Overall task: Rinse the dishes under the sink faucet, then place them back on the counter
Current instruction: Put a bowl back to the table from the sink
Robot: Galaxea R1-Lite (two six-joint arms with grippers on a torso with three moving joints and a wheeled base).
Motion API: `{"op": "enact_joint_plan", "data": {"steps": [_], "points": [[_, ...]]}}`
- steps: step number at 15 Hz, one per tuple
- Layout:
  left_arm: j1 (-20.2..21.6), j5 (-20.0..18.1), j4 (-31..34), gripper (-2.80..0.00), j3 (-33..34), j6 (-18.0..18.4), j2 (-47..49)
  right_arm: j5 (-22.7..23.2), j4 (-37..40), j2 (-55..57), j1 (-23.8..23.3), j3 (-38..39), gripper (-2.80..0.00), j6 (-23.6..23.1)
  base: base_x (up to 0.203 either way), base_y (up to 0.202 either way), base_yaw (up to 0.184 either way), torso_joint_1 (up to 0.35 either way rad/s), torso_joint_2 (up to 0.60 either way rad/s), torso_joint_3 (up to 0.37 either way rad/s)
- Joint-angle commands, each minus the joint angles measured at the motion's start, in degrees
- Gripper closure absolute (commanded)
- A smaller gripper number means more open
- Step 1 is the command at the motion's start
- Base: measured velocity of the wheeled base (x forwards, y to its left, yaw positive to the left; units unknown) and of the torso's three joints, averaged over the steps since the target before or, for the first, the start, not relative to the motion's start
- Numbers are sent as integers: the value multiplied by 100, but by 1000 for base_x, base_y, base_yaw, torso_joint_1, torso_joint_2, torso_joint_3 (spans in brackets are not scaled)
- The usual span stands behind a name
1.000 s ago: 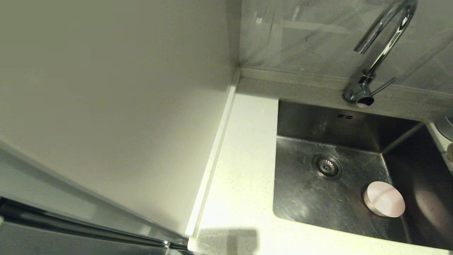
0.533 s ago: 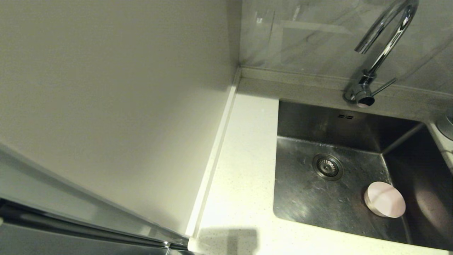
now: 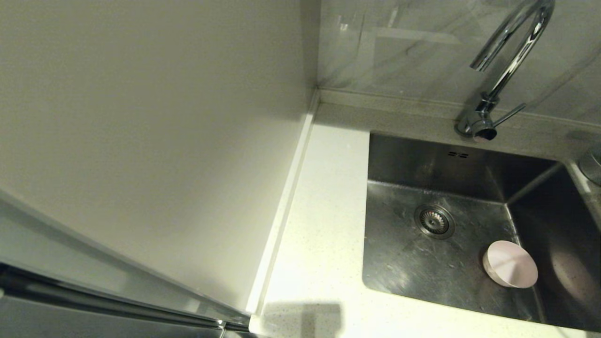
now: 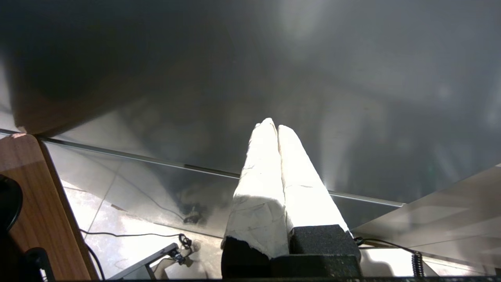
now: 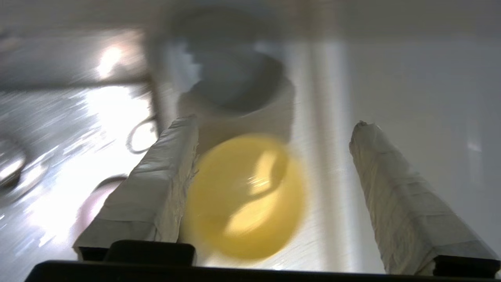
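A pale pink bowl (image 3: 510, 270) lies in the steel sink (image 3: 404, 263), near its front right corner, right of the drain (image 3: 434, 220). The chrome faucet (image 3: 509, 56) arches over the sink's back edge. Neither gripper shows in the head view. In the right wrist view my right gripper (image 5: 274, 122) is open over a yellow-green bowl (image 5: 244, 196), which sits close to one finger (image 5: 164, 176) and well apart from the other. A pale grey-blue bowl (image 5: 235, 84) stands just beyond it. My left gripper (image 4: 274, 126) is shut on nothing, parked low before a dark panel.
White speckled counter (image 3: 319, 225) runs left of the sink, bounded by a cream wall panel (image 3: 155, 141). A round grey rim (image 3: 592, 166) shows at the head view's right edge. In the left wrist view, floor with cables (image 4: 148, 235) lies below.
A pale shape at the head view's right edge has slipped out of view. The pink bowl has stayed in place in the sink.
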Motion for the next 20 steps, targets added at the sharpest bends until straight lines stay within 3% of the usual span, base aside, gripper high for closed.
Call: {"op": "enact_joint_plan", "data": {"steps": [1,4,9,12,16,18,20], "points": [[1,0,-1,0,18,-1,0,82,14,-877,398,862,-280,-47,0,0,0,0,0,0],[1,1,-1,0,18,-1,0,21,-10,-1472,1128,1969,-280,-77,0,0,0,0,0,0],[1,0,-1,0,18,-1,0,-620,-11,-1994,2269,3509,-280,-99,0,0,0,0,0,0],[1,0,-1,0,18,-1,0,-1053,-17,-1727,2382,4107,-280,-301,0,0,0,0,0,0],[1,0,-1,0,18,-1,0,-1116,1,-1266,2497,4273,-280,-636,0,0,0,0,0,0],[1,0,-1,0,18,-1,0,-1330,-72,-950,2683,4265,-280,-596,0,0,0,0,0,0],[1,0,-1,0,18,-1,0,-1675,-268,-558,2933,4273,-280,-194,0,0,0,0,0,0]]}}
